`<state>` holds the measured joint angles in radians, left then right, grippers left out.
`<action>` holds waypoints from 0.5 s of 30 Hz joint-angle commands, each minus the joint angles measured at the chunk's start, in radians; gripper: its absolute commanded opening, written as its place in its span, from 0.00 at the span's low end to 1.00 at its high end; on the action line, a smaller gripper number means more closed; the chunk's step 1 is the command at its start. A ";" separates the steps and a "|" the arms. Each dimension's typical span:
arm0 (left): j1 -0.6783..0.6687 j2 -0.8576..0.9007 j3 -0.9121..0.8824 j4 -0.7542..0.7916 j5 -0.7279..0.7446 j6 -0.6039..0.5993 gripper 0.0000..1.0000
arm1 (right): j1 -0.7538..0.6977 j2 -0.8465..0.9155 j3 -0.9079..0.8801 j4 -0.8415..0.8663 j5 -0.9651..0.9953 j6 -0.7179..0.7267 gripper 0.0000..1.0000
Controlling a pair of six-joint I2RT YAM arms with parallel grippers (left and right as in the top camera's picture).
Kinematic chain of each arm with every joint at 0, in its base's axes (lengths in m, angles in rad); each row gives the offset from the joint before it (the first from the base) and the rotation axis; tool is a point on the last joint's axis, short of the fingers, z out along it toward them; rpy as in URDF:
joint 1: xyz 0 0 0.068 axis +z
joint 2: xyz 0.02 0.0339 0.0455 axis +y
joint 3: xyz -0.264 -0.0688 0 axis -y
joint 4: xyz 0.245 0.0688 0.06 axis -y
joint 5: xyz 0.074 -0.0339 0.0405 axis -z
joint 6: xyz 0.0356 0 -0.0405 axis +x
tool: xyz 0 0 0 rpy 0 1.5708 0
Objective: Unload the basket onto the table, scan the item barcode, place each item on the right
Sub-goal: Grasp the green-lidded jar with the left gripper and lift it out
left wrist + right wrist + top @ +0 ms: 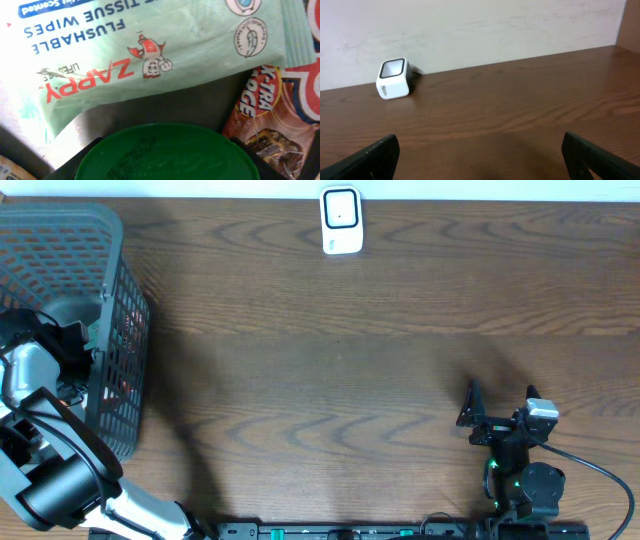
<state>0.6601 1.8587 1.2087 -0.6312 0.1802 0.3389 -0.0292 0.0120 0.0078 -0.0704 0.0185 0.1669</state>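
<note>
Two arms stand at the wooden bench (330,380). The left arm (30,375) reaches over the rim of a grey mesh basket (125,340) at the left end of the bench, and its front part is down inside it. The left wrist view shows the items in the basket. A pale green pack of Zappy flushable tissue wipes (150,45) lies across the top. A brown snack pack (280,115) printed "X-TRA LARGE" lies at the right, with its upper part under the wipes. A round green lid (167,152) is very close below the camera. Dark shapes show on both sides of this lid, but I cannot tell if they are the left jaws, how far these are open, or if they hold anything.

The right arm (520,450) is at the near right part of the bench. The right jaws stand wide open and hold nothing; the two dark fingertips (372,155) show at the lower corners of the right wrist view. The white barcode scanner (341,220) stands at the middle of the far edge, well apart from both arms and the basket.
</note>
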 commanded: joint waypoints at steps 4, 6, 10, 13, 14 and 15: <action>-0.002 0.066 -0.009 -0.019 -0.031 -0.006 0.46 | 0.010 -0.006 -0.002 -0.001 0.005 -0.015 0.99; -0.002 0.051 0.007 -0.028 -0.031 -0.024 0.46 | 0.010 -0.006 -0.002 -0.001 0.005 -0.015 0.99; -0.002 0.008 0.018 -0.034 -0.031 -0.027 0.46 | 0.010 -0.006 -0.002 -0.001 0.005 -0.015 0.99; -0.002 -0.017 0.018 -0.038 -0.031 -0.027 0.46 | 0.010 -0.006 -0.002 -0.001 0.005 -0.015 0.99; -0.002 -0.024 0.018 -0.037 -0.031 -0.027 0.46 | 0.010 -0.006 -0.002 -0.001 0.005 -0.015 0.99; -0.002 -0.027 0.018 -0.037 -0.031 -0.026 0.46 | 0.010 -0.006 -0.002 -0.001 0.005 -0.015 0.99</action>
<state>0.6598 1.8587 1.2236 -0.6579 0.1772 0.3157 -0.0292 0.0120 0.0078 -0.0700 0.0185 0.1669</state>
